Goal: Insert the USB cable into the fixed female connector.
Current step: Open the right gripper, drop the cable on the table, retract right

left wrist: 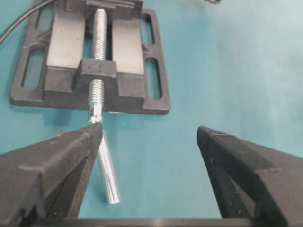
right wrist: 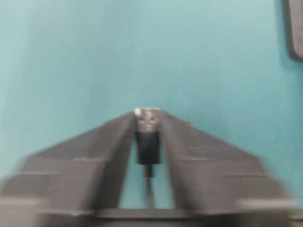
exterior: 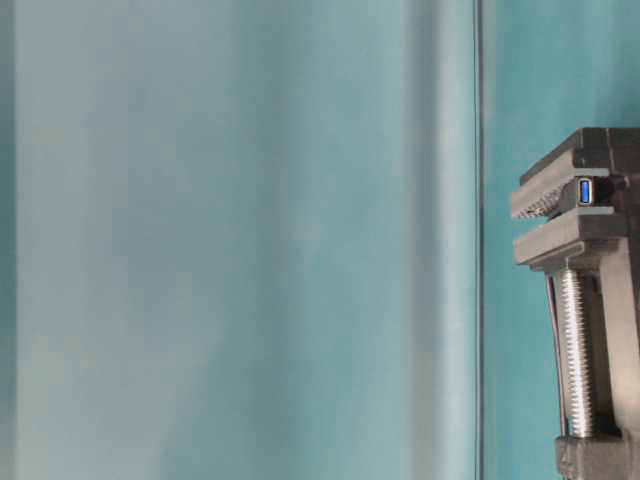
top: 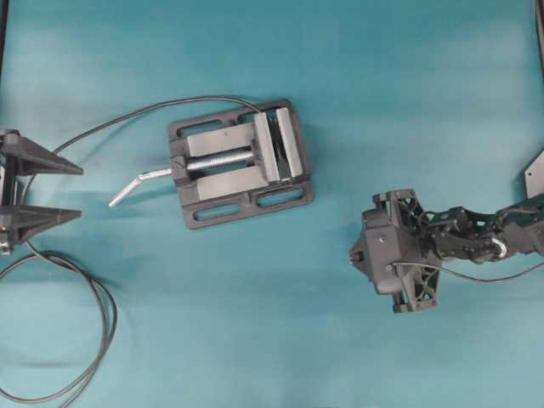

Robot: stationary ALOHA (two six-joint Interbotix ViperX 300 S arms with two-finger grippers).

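Observation:
My right gripper (top: 357, 253) (right wrist: 147, 119) is shut on the USB cable's dark plug (right wrist: 148, 142). The silvery tip sticks out just past the fingertips, and the thin cable trails back between the fingers. The gripper hovers right of the vise and points left toward it. The fixed female connector (exterior: 585, 190), a small black socket with a blue insert, is clamped between the jaws of the black vise (top: 242, 161) (left wrist: 90, 71). My left gripper (top: 78, 191) (left wrist: 149, 135) is open and empty at the far left, facing the vise's crank side.
The silver crank handle (top: 136, 185) (left wrist: 106, 170) juts left from the vise toward my left gripper. The long black cable (top: 102, 323) runs from the vise's far side to the left edge and loops at the bottom left.

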